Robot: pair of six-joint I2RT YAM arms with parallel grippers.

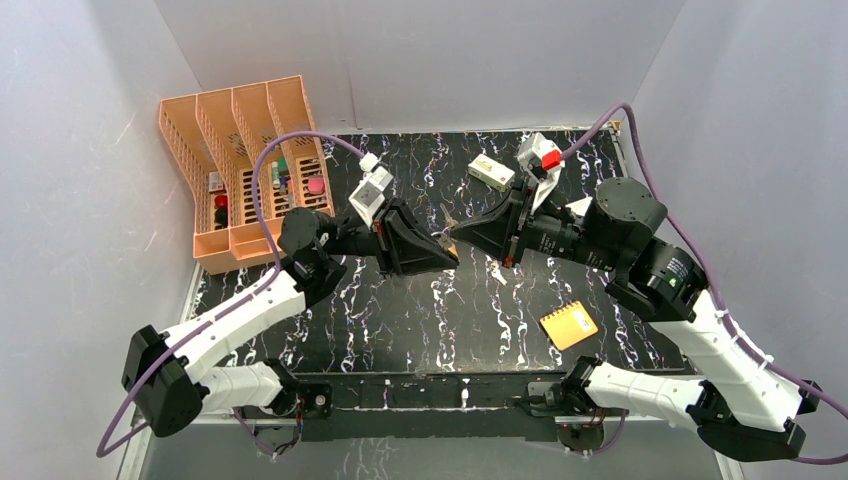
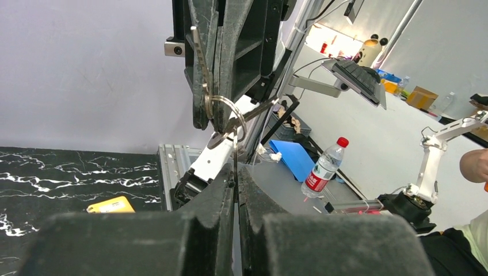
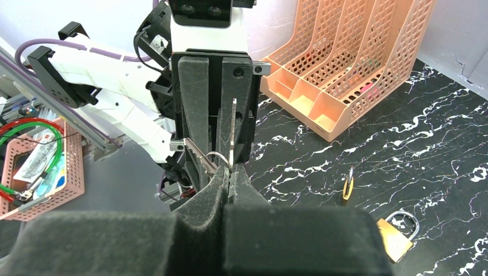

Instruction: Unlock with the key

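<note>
Black marble patterning veined in white covered the desk (image 1: 400, 320), boxed in by pale walls. An orange file rack (image 1: 240, 150) stood at ten o'clock and a yellow notepad (image 1: 568, 325) lay at four o'clock. Above the desk's middle, a touch toward twelve o'clock, both arms met nose to nose with the key (image 2: 236, 122) bunch hanging between them, clear of the surface. The left fingers (image 2: 213, 201) were pinched shut on one thin blade of the bunch. The right fingers (image 3: 207, 190) were clamped just as narrowly on another, with the ring (image 3: 214, 153) slung between the two. A brass padlock (image 3: 397, 233) lay on the desk at four o'clock in the right wrist view, untouched. The key looked light, stiff and slick, flat metal that could twist between soft pads, and its loose ring would let the spare blade swing. The best hold, I judged, was across the flat head, with the blade left proud for the keyway.
</note>
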